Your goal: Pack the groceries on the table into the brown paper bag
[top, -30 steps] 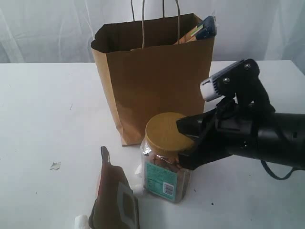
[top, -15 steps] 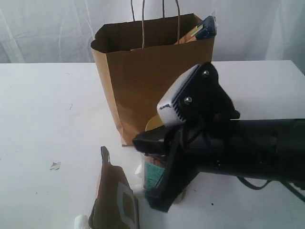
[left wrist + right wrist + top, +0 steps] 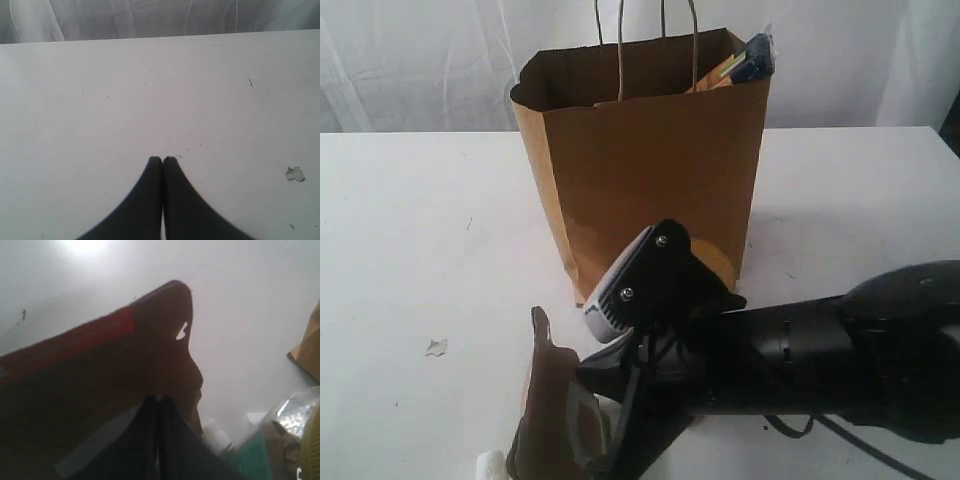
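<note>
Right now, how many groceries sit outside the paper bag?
2: the brown-orange pouch at the front, and the clear jar beside it, partly hidden behind the right gripper in the exterior view. The right arm may hide others.

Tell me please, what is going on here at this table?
A robot is packing groceries into a paper bag, which stands upright with a long packet sticking out. The right arm stretches low in front of the bag, jaws shut and pointing at a brown pouch; whether they touch it is unclear. A jar stands beside the pouch. The left arm holds its jaws shut over the table.
</note>
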Controlling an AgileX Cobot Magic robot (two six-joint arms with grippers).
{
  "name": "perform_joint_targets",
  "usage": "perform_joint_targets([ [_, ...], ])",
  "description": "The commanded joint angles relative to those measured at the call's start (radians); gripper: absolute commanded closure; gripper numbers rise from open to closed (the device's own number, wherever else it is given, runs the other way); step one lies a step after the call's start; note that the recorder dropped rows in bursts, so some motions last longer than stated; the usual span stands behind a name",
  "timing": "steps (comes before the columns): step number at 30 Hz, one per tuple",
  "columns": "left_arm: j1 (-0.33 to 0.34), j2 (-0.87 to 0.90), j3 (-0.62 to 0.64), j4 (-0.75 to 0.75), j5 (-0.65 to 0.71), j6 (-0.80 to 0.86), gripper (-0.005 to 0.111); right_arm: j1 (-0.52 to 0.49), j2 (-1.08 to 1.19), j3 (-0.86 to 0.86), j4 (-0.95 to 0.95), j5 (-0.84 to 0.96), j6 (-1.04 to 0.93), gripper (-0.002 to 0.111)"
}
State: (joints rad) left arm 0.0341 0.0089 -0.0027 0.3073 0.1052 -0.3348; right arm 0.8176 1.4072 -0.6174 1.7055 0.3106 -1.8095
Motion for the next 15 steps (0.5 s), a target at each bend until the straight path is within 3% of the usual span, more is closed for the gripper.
perform_joint_targets([
  [1,-0.001,-0.009,0.003,-0.001,-0.003,-0.002,0.107,0.001,0.066,-0.004,0.039,-0.061,-0.029,0.108],
  [8,-0.001,-0.009,0.003,-0.001,-0.003,-0.002,0.107,0.001,0.115,-0.011,0.039,-0.348,-0.027,0.108],
  [15,-0.001,-0.009,0.003,-0.001,-0.003,-0.002,0.107,0.001,0.115,-0.011,0.039,-0.459,-0.022,0.108],
])
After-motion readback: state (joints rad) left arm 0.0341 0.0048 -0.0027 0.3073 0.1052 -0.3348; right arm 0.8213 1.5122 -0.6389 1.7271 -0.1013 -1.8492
